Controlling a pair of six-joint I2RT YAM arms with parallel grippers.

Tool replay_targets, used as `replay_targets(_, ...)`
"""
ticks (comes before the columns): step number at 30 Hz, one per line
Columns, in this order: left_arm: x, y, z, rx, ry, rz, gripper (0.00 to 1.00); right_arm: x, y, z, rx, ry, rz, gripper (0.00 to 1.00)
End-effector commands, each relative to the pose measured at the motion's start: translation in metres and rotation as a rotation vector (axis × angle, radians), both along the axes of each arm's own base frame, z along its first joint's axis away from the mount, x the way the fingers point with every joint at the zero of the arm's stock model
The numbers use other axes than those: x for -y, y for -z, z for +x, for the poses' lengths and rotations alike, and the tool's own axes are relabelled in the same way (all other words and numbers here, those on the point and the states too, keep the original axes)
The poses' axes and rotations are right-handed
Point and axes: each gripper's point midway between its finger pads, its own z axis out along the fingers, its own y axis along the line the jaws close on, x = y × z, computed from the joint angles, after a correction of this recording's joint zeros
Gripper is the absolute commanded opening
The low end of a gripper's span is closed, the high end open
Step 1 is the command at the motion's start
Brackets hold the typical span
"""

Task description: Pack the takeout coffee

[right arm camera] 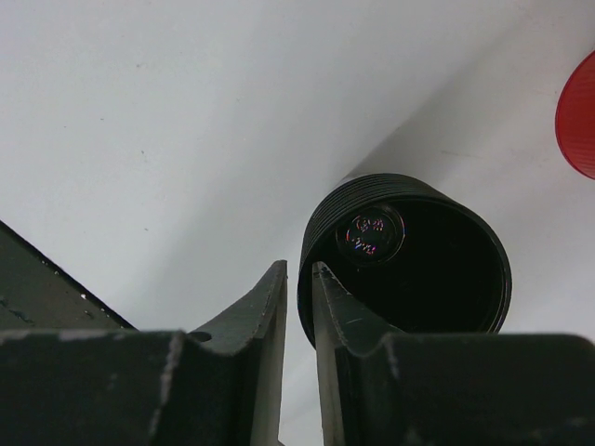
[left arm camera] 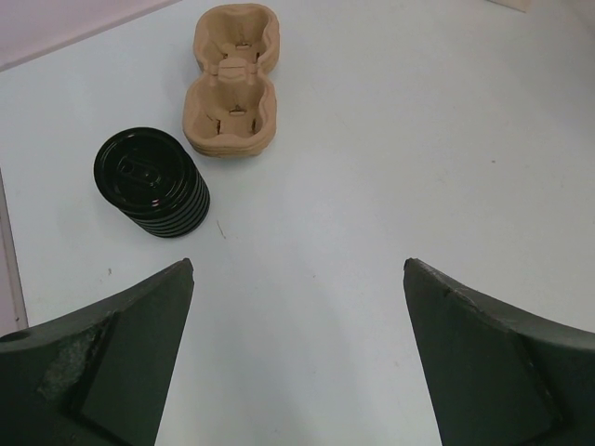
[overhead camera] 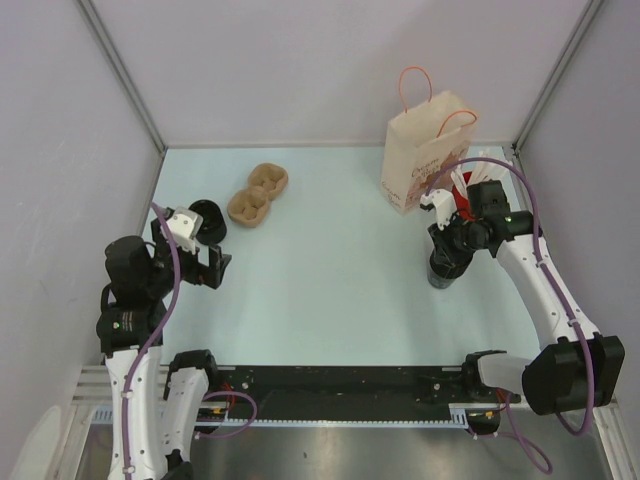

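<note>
A stack of black cup lids stands at the table's left (overhead camera: 207, 220), beside a brown pulp cup carrier (left arm camera: 234, 88). My left gripper (left arm camera: 297, 269) hovers open just short of it, nothing between its fingers (overhead camera: 212, 266). On the right, my right gripper (right arm camera: 299, 268) points down at a stack of nested black cups (right arm camera: 418, 269). One finger is outside the stack's ridged wall and the other inside, with only a narrow gap left around the wall. The top view shows that stack (overhead camera: 441, 268) below the right gripper (overhead camera: 441, 238).
A cream paper bag (overhead camera: 425, 160) with orange handles stands open at the back right. A red cup (overhead camera: 465, 195) of white sticks sits just beside it, its rim showing in the right wrist view (right arm camera: 578, 116). Grey walls enclose the table.
</note>
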Motion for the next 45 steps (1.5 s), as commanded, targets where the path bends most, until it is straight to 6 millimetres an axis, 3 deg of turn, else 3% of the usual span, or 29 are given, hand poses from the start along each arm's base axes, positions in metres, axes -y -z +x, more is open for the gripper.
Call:
replay_targets(1,0.001,-0.008,0.003,0.029,0.003,-0.024,0.99,0.001,-0.001,0.001,0.012,-0.003,-0.010,0.22)
replay_targets(15,0.003,-0.008,0.002,0.030,0.011,-0.034,0.99,0.003,0.005,0.006,0.014,0.010,-0.038,0.21)
replay_targets(22,0.003,-0.008,0.001,0.034,0.010,-0.037,0.99,0.003,0.001,0.007,0.030,0.015,-0.037,0.09)
replay_targets(34,0.002,-0.008,0.000,0.038,0.006,-0.040,1.00,0.004,-0.006,0.008,0.063,0.023,-0.034,0.00)
replay_targets(45,0.002,-0.008,0.000,0.041,0.008,-0.044,0.99,0.004,-0.015,0.011,0.111,0.025,-0.030,0.00)
